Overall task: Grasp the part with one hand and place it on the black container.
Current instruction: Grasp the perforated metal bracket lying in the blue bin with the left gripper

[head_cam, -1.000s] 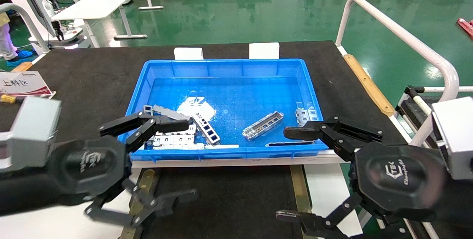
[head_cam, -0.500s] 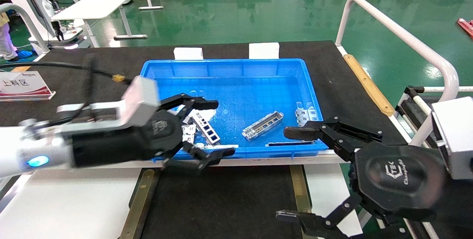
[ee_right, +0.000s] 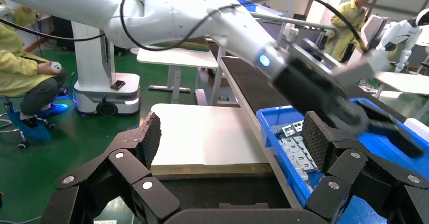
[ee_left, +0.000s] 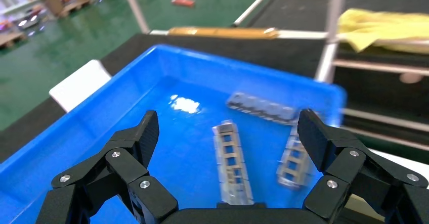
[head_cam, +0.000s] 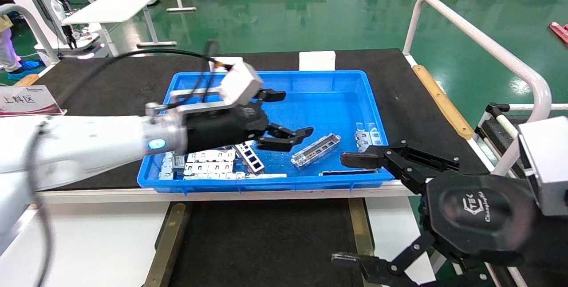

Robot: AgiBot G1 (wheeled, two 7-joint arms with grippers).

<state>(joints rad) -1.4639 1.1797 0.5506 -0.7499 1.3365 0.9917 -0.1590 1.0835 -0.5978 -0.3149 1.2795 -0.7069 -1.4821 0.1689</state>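
The part, a silver-grey channel with ladder cutouts, lies loose in the middle of the blue bin. My left gripper is open and empty, hovering over the bin just behind and left of the part. In the left wrist view the part lies between the open fingers of the left gripper. The black container with brass side strips lies in front of the bin, nothing on it; it also shows in the right wrist view. My right gripper is open and empty over the container's right edge, as the right wrist view shows.
A second ladder piece and flat whitish tabbed plates lie at the bin's front left, and small pieces at its right wall. A white rail bounds the right side. A sign stands far left.
My left arm has swung from the front left down over the bin's front edge and above the bin, toward the part. The right arm has not moved.
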